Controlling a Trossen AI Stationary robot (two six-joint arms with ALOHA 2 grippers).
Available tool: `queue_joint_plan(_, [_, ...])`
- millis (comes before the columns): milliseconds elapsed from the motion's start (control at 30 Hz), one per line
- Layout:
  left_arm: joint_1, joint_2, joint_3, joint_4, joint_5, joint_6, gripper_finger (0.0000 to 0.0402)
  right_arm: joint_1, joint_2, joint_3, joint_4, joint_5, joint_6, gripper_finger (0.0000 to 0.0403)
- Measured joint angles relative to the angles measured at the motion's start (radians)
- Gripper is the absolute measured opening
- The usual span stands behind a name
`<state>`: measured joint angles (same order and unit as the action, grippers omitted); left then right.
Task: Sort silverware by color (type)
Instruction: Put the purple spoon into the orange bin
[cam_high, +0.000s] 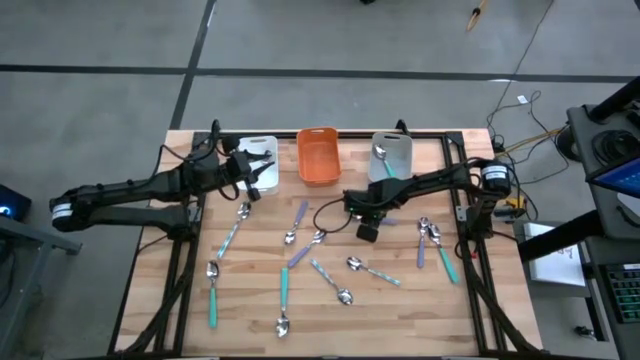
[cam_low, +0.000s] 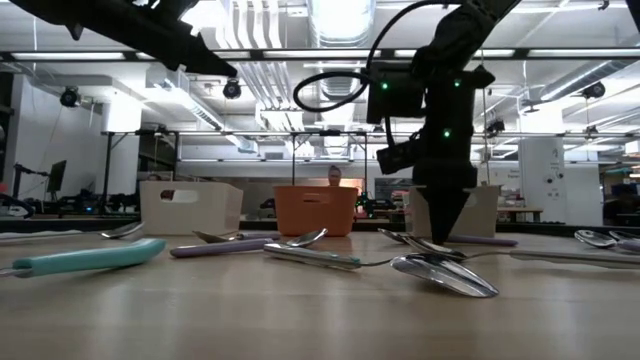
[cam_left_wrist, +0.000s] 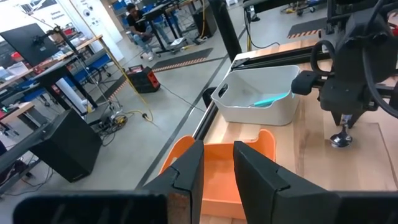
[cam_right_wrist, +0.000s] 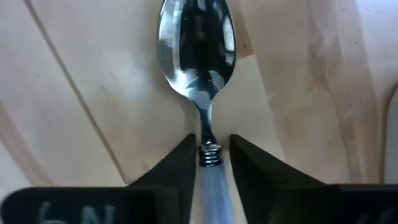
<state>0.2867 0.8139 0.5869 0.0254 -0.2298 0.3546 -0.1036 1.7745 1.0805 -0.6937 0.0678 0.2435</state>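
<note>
Right gripper (cam_right_wrist: 208, 158) down on the table (cam_high: 400, 310), just in front of the orange bin (cam_high: 318, 156) and a little toward the grey bin (cam_high: 392, 155). Its fingers (cam_right_wrist: 171, 168) are closing on a pale-blue spoon (cam_right_wrist: 200, 50) at the neck where handle meets bowl; the bowl lies on the wood.

Left gripper (cam_left_wrist: 214, 171) held up over the back edge beside the orange bin, near the white bin (cam_high: 260, 160). Narrow gap between its fingers, nothing in them.

Grey bin holds one teal spoon (cam_high: 380, 158), bowl up.

Other spoons scattered in front of the orange bin: teal spoons (cam_high: 212, 295) at front left, purple spoons (cam_high: 297, 222) just in front of the bin, a cluster (cam_high: 432, 242) to the right below the grey bin.
</note>
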Motion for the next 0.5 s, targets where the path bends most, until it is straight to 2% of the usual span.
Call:
queue_joint_plan(133, [0.000,0.000,0.000,0.000,0.000,-0.001,0.0068,0.000,0.017,-0.001,0.000,0.002,-0.001,0.0029])
queue_joint_plan(367, [0.000,0.000,0.000,0.000,0.000,-0.005,0.0068,0.000,-0.020,0.002,-0.001,-0.009,0.036,0.0028])
queue_joint_plan(500, [0.000,0.000,0.000,0.000,0.000,-0.009,0.0068,0.001,-0.061,0.054,-0.012,-0.045,0.083,0.0028])
